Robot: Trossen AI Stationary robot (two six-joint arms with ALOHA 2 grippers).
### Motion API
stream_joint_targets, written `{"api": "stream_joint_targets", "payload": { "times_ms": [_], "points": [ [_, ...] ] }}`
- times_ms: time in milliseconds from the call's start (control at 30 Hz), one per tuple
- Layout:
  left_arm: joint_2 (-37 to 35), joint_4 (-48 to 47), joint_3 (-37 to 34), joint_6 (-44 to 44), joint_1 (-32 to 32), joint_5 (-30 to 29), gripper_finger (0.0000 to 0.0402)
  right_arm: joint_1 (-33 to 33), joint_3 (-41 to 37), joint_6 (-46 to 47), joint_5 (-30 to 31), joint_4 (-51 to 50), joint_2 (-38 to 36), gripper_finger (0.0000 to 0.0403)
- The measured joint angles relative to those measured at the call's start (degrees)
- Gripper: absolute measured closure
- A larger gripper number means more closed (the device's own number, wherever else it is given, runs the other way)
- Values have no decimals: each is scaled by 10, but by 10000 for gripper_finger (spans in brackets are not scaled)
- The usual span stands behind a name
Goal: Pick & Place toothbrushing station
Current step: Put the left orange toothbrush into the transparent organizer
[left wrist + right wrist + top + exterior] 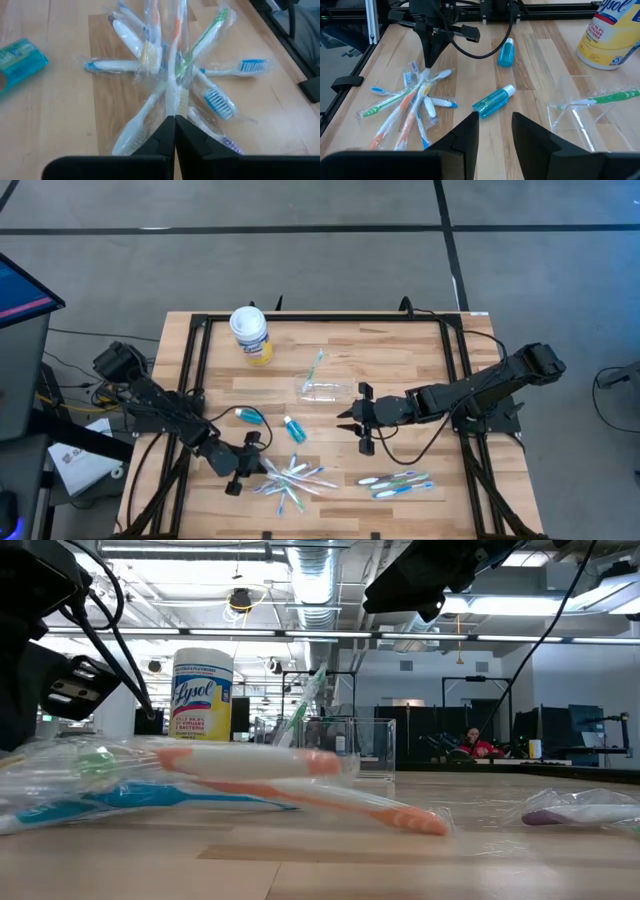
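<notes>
Wooden table (pixel 400 370), seen from above, with both arms reaching in from the sides. A white tub (pixel 250 335) stands near the far edge and is not part of the station.

Clear cup (pixel 325 388): stands near the table's middle, upright, with one green brush (pixel 600 97) already in it.

Brush pile (pixel 292 478): wrapped toothbrushes fanned out like spokes near the front edge, left of centre. A second, smaller group of brushes (pixel 400 483) lies well apart to the right.

Two teal tubes (pixel 293 430) lie between the pile and the cup.

Left gripper (pixel 252 465): at the pile's edge, fingers (pixel 165 137) pressed together. In the left wrist view the tips meet right where several wrappers cross; whether a wrapper is actually pinched between them cannot be told.

Right gripper (pixel 362 420): hovers just beside the cup, jaws apart and empty, over the tubes in its own wrist view.

Step in hand, as judged: taking one brush from the pile. To do it well, lift slowly and check that only a single wrapper follows; the overlapping film may drag neighbours along. If nothing rises, reopen and re-seat lower on one handle away from the crossing, then carry to the cup's mouth.
</notes>
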Motion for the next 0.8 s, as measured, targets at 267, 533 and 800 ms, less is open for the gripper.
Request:
{"api": "stream_joint_targets", "payload": {
  "times_ms": [267, 533, 800],
  "points": [
    [-59, 2, 0, 2, 0, -25, 401, 0, 0, 0, 0, 0, 0, 295],
    [-133, 3, 0, 91, 0, -77, 401, 0, 0, 1, -1, 17, 0, 295],
    [-142, -54, 0, -38, -2, -68, 390, -2, 0, -7, -2, 15, 0, 295]
  ]
}}
